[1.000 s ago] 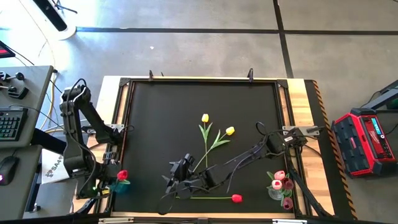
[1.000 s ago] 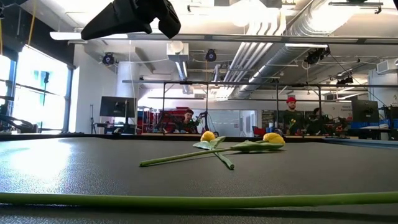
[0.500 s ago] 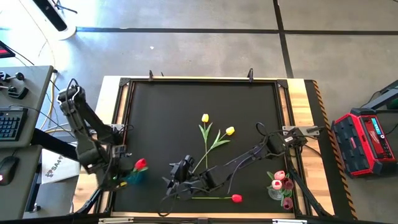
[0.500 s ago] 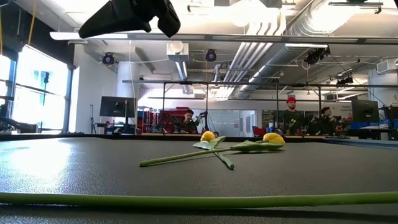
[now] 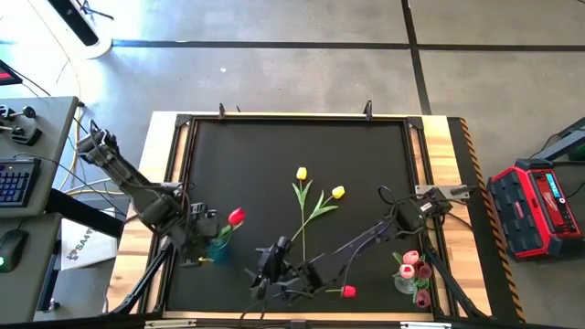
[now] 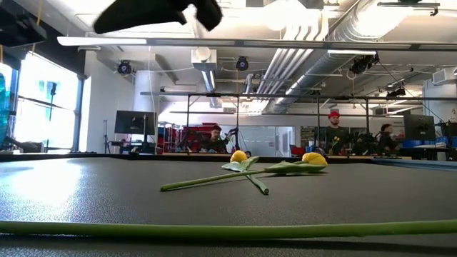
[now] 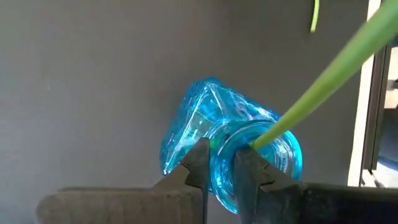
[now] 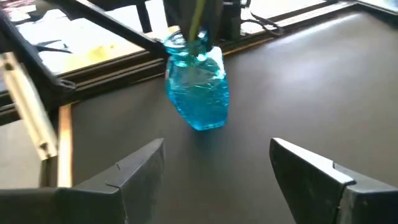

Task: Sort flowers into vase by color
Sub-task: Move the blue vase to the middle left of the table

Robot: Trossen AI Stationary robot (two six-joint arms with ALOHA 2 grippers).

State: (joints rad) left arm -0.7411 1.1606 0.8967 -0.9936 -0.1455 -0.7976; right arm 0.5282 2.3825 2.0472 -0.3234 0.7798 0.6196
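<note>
vase [image 7: 217, 134]: glossy clear blue glass | mat [image 5: 274, 155]: matt black | table edge [image 5: 452, 174]: wood

**Level across the table: stems near, yellow buds behind**

A long green stem [image 6: 214, 230] lies across the foreground of the dark table [image 6: 86, 193]. Farther back, two yellow tulips [image 6: 311, 159] lie with their stems crossed, leaves between the buds. A dark arm part [image 6: 161, 14] hangs blurred at the top. Beyond the table, people [image 6: 334, 135] sit in a workshop under ceiling ducts.
</note>
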